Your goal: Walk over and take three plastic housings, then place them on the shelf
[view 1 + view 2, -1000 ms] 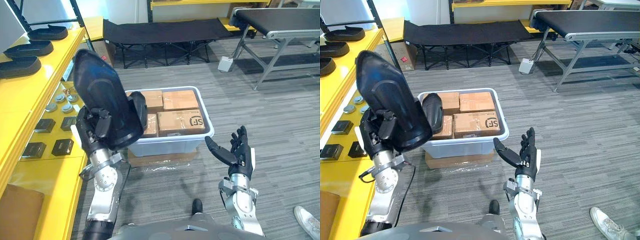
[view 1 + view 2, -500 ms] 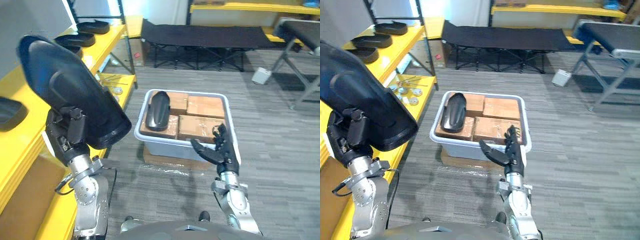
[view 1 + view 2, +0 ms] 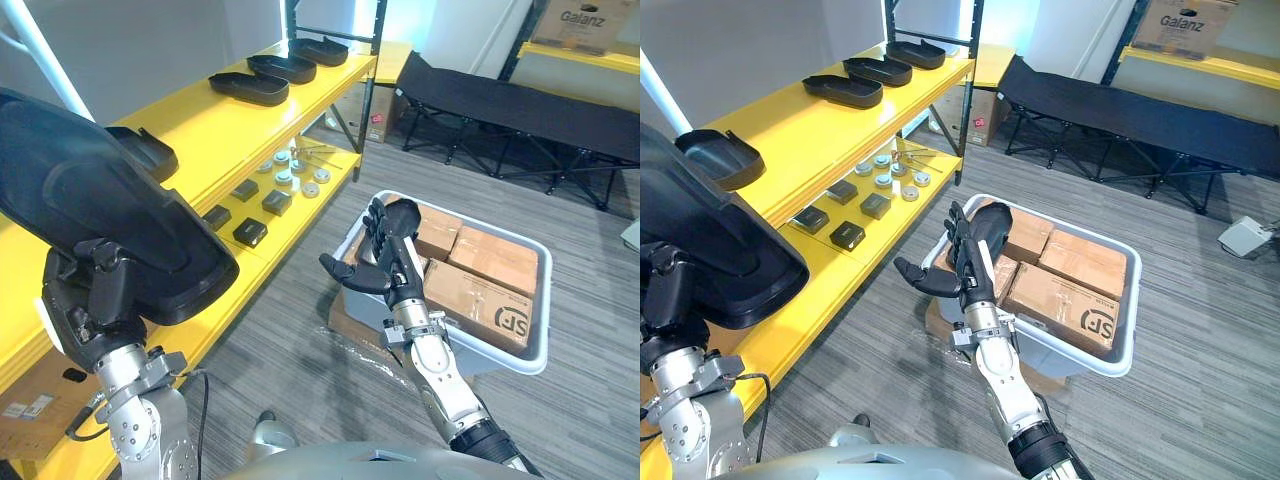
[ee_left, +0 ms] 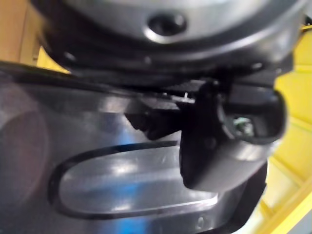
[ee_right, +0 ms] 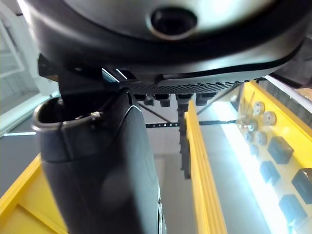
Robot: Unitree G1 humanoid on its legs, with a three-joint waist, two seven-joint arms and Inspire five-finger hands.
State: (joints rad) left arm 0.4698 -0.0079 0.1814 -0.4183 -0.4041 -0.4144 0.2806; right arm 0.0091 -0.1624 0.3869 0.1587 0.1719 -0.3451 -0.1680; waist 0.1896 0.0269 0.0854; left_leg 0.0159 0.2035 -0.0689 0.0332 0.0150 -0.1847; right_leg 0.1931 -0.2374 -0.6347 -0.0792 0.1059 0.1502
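My left hand (image 3: 93, 303) is shut on a large black plastic housing (image 3: 100, 225), held upright at the left beside the yellow shelf (image 3: 230, 125). In the left wrist view the thumb (image 4: 229, 141) presses on the housing's glossy surface (image 4: 122, 195). Three black housings (image 3: 240, 88) lie in a row on the shelf's far top level, and another (image 3: 720, 158) lies nearer. One more housing (image 3: 403, 215) leans in the white bin (image 3: 1110, 350) on cardboard boxes. My right hand (image 3: 385, 265) is raised in front of the bin, open and holding nothing.
Small black blocks (image 3: 250, 232) and round metal parts (image 3: 295, 175) lie on the shelf's lower level. A black folding cot (image 3: 520, 100) stands at the back. The bin rests on a flat cardboard box on grey carpet.
The camera has swung left, so the yellow shelf now fills the left side and the bin sits to the right. The left hand still holds the housing; the right hand stays open.
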